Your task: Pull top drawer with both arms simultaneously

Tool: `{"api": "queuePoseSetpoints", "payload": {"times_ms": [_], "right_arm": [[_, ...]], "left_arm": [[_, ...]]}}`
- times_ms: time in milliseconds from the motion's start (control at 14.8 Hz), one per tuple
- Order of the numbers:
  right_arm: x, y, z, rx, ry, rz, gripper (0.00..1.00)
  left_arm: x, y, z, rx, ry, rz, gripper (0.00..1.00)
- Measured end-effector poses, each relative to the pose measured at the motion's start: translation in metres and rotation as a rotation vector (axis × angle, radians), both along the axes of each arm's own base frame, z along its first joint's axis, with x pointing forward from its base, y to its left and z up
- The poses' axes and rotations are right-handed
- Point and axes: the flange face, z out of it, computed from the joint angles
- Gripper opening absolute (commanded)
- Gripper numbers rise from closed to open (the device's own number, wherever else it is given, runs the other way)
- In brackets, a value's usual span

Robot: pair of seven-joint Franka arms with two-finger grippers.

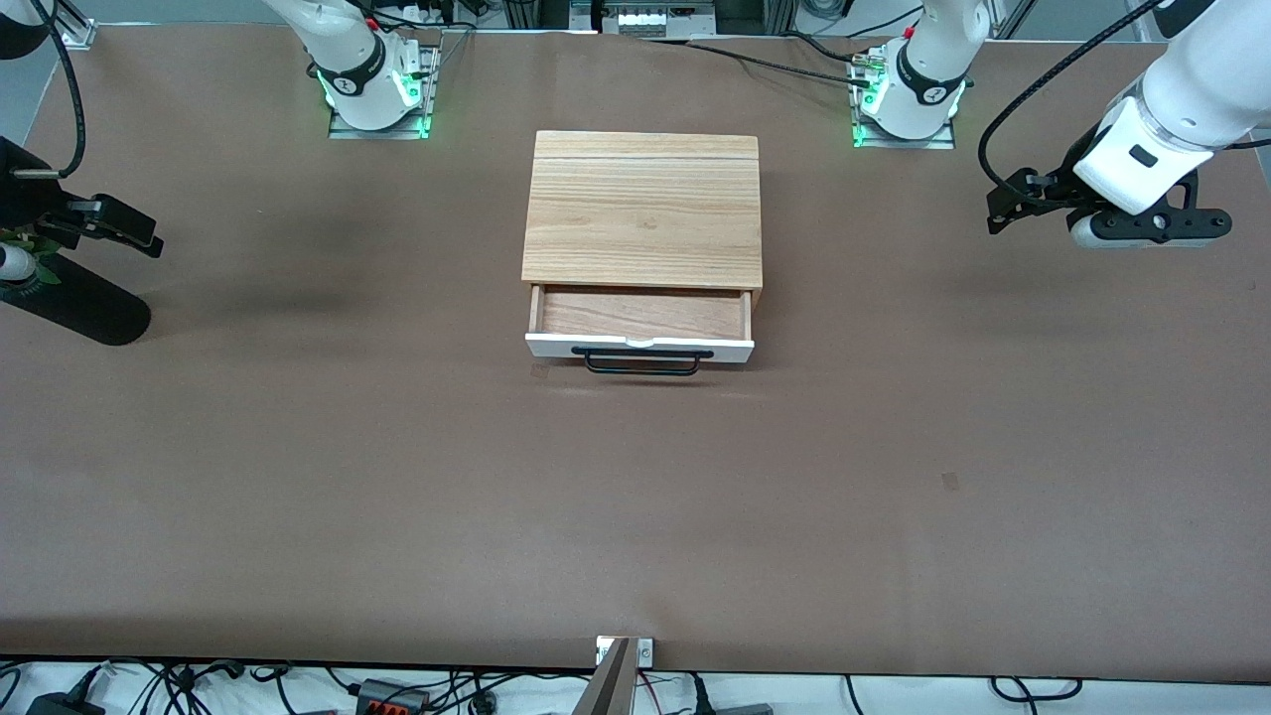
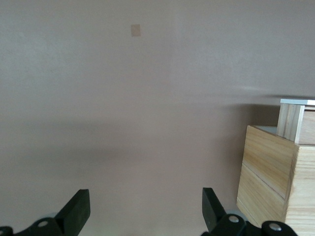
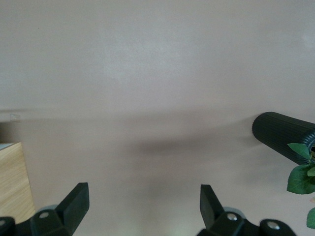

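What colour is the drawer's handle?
Black; the handle shows best in the front view.

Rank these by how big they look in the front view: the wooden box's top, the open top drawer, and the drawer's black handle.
1. The wooden box's top, clearly largest.
2. The top drawer, pulled out toward the front camera.
3. The black handle, a thin bar, narrower than the drawer front.

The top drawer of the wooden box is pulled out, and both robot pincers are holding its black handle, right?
Not quite. The top drawer is pulled out, but neither pincer holds its black handle. The front view shows the left pincer and the right pincer off at the two ends of the table, and each wrist view shows its fingers open over bare table.
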Motion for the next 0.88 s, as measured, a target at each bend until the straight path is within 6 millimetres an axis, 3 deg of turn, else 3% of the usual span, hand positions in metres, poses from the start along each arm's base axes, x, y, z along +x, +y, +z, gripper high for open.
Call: {"api": "queuePoseSetpoints", "payload": {"times_ms": [877], "right_arm": [[0.0006,0.0082,0.0008,0.002,-0.002,0.014,1.0]], "left_arm": [[0.004,0.0066,-0.0006,-0.006,-0.015,-0.005,1.0]]}}
